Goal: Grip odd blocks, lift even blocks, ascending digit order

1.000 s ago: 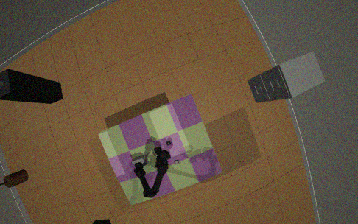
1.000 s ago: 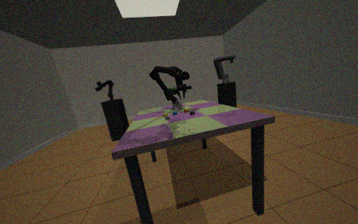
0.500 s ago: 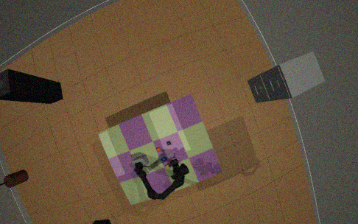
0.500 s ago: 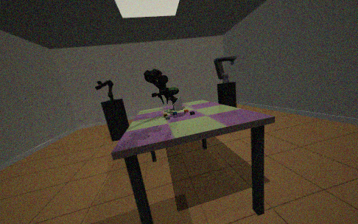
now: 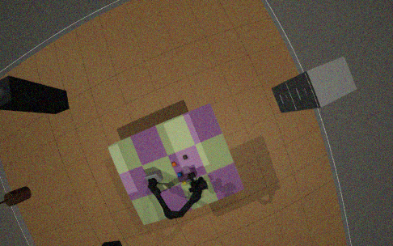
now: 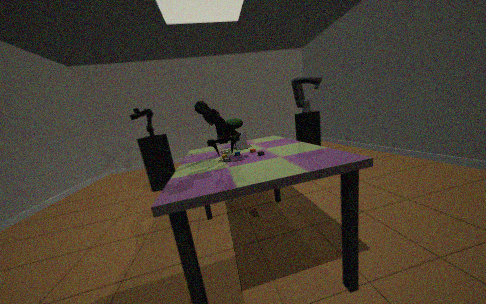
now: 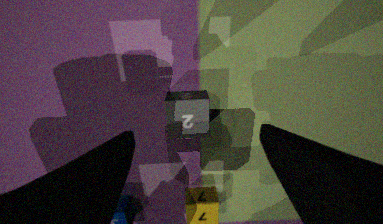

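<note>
A grey block (image 7: 198, 112) printed with 2 stands between my fingers' lines in the wrist view, across the purple-green boundary. My gripper (image 7: 197, 134) (image 6: 225, 152) is open wide, its fingers on either side of that block with gaps. A yellow block (image 7: 202, 212) (image 5: 184, 183) (image 6: 224, 157) shows 7. A blue block (image 7: 121, 216) (image 5: 179, 175) (image 6: 237, 154) is partly cut off and covered by the left finger; its digit is unreadable now. An orange block (image 5: 174, 163) (image 6: 253, 150) and a dark block (image 5: 185, 157) (image 6: 261, 153) stand farther off, digits too small to read.
The table (image 5: 202, 115) (image 6: 318, 161) has a purple and green checkered top. Shadows of the arm fall around the blocks. Black pedestals (image 5: 35, 97) (image 6: 155, 160) stand on the floor away from the table.
</note>
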You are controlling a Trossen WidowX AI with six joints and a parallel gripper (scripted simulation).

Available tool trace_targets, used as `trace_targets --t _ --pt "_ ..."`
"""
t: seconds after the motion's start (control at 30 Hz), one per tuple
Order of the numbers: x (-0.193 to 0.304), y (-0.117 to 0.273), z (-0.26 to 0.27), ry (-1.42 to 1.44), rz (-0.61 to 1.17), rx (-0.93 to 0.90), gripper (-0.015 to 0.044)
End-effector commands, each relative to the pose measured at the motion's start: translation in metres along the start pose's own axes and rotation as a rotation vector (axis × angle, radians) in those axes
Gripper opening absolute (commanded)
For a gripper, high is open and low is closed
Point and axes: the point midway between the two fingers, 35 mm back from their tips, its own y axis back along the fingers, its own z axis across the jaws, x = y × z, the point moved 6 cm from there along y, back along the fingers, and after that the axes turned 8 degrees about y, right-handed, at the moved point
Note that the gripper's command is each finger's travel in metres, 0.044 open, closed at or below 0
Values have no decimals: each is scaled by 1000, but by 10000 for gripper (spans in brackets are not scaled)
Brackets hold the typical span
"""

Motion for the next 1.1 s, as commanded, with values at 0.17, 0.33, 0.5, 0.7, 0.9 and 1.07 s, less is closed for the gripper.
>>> trace_targets --t 0.17,0.33,0.5,0.7,0.9,1.07 --pt "-2 -13 1 6 -12 8 400" --pt "-2 -21 1 6 -12 8 400" --pt "-2 -29 0 6 -12 9 400" --pt "-1 -38 0 6 -12 9 400" --pt "-1 -38 0 6 -12 9 269" --pt "-1 -38 0 6 -12 9 138"
